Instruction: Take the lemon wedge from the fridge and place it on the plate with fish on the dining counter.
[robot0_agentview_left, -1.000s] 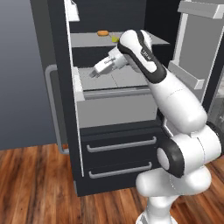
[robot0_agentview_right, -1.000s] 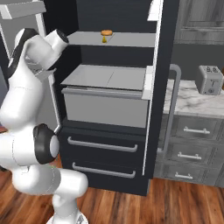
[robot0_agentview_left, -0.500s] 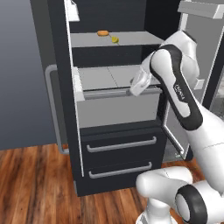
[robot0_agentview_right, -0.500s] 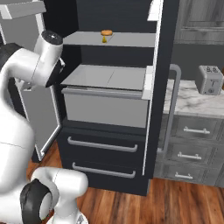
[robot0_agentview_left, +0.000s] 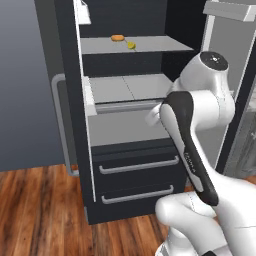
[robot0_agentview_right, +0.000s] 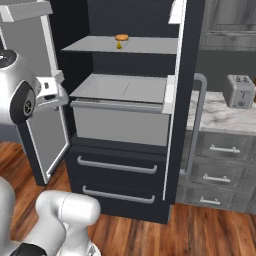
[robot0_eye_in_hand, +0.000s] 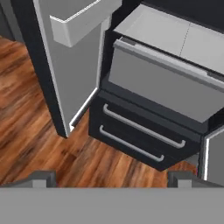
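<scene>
The lemon wedge (robot0_agentview_left: 131, 45) (robot0_agentview_right: 119, 45) is a tiny yellow piece on the upper shelf of the open black fridge (robot0_agentview_left: 135, 165) (robot0_agentview_right: 120, 170), just in front of a flat round orange item (robot0_agentview_left: 117, 37). My arm is folded in front of the fridge's right side. Its hand (robot0_agentview_right: 50, 92) hangs well below the shelf, level with the grey bin. In the hand view my gripper (robot0_eye_in_hand: 111, 179) is open, with nothing between its fingertips (robot0_eye_in_hand: 43, 177), and looks down at the fridge's lower drawers (robot0_eye_in_hand: 140, 131) and the wooden floor. The plate with fish and the dining counter are out of view.
A grey bin (robot0_agentview_left: 125, 125) juts out under the shelf. Both fridge doors stand open, one (robot0_agentview_right: 45, 140) close beside my hand. A marble counter (robot0_agentview_right: 220, 112) with a toaster (robot0_agentview_right: 239, 91) and grey drawers stands right of the fridge. Wooden floor (robot0_agentview_left: 40, 210) lies in front.
My arm has swung back from over the grey bin and folded down, bringing the hand to the fridge's right side. The gripper has stayed open. The lemon wedge has not moved.
</scene>
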